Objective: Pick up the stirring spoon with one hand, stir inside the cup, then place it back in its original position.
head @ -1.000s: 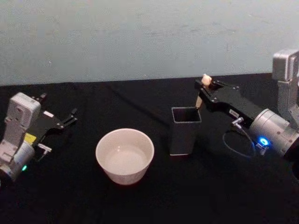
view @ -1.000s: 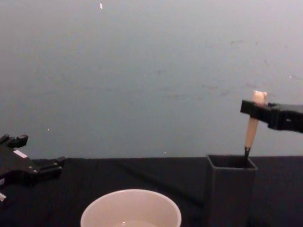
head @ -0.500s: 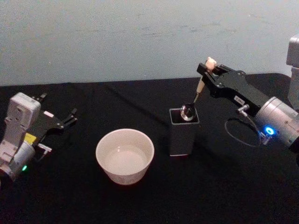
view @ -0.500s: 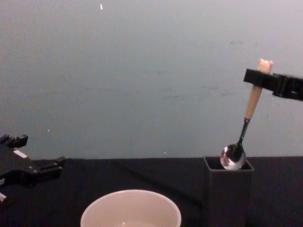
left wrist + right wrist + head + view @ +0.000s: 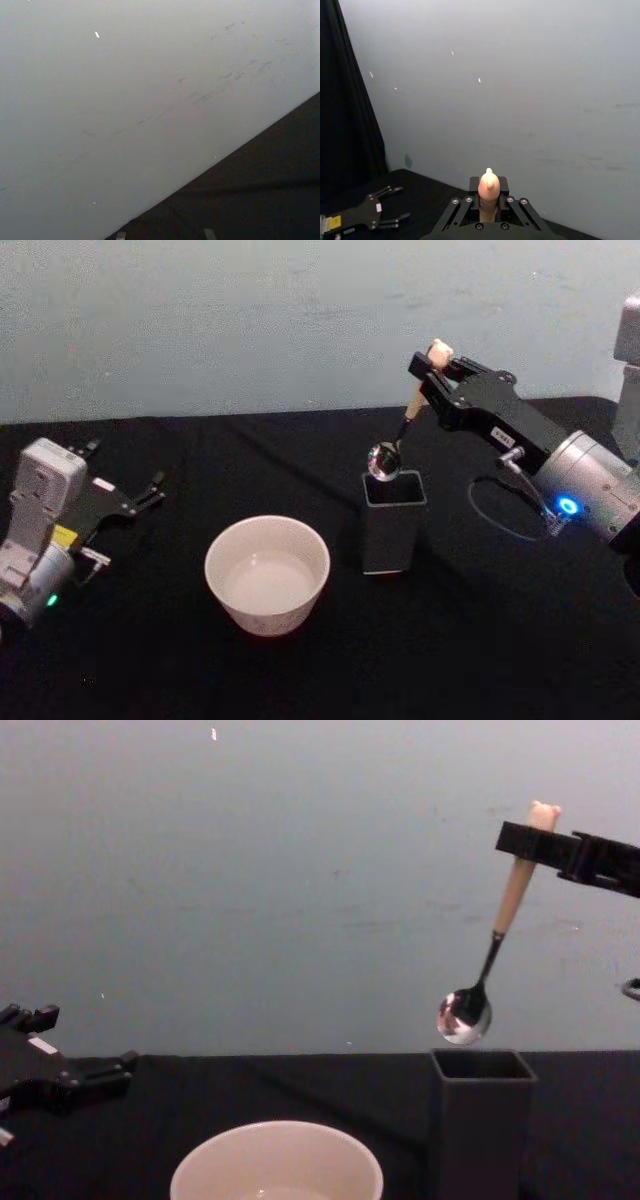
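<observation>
My right gripper (image 5: 432, 368) is shut on the beige handle of the stirring spoon (image 5: 384, 460), just under its tiny bear head. The spoon (image 5: 512, 895) hangs tilted in the air. Its shiny bowl is a little above the rim of the dark grey square holder (image 5: 390, 532), toward the cup's side. In the right wrist view the bear head sits between the fingers of the right gripper (image 5: 489, 199). The cream-white cup (image 5: 266, 614) stands left of the holder (image 5: 482, 1125) on the black table. My left gripper (image 5: 128, 466) rests open at the far left.
A black cloth covers the table and a pale wall rises behind it. A dark cable loop (image 5: 500, 510) hangs in the air from my right arm. Open tabletop lies between the left gripper (image 5: 88, 1038) and the cup (image 5: 277, 1165).
My right gripper has lifted the spoon out of the holder. The bowl went from inside, to the rim, to above it, drifting slightly toward the cup. The left arm stayed still.
</observation>
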You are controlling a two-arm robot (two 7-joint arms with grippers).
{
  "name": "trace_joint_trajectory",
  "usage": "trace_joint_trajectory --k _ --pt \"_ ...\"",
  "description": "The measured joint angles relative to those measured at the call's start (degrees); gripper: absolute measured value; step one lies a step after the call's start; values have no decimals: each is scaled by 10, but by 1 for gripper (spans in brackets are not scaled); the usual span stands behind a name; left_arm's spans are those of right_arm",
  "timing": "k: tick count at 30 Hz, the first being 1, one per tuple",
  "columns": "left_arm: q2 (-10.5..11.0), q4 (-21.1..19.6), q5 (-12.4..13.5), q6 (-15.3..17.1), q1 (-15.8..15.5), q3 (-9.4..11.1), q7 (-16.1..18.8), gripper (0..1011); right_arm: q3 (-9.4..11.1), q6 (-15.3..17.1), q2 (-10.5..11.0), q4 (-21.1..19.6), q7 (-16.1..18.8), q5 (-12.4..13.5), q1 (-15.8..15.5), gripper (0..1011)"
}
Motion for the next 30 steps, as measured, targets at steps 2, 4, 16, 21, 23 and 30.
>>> trace_joint_trajectory --k 2,4,16,21,23,30 --pt "0 0 0 0 0 0 0 1001 -4 0 0 0 0 4 3 207" --pt "0 0 0 0 0 0 0 1001 -11 1 -1 0 3 11 8 207" --pt "0 0 0 0 0 0 0 1002 -47 6 0 5 20 24 20 207" --pt "0 0 0 0 0 0 0 1001 -63 5 4 6 31 25 22 207" --pt "0 0 0 0 0 0 0 1001 -72 5 6 7 37 25 23 207" --pt "0 0 0 0 0 0 0 1001 -95 1 10 12 53 21 28 207"
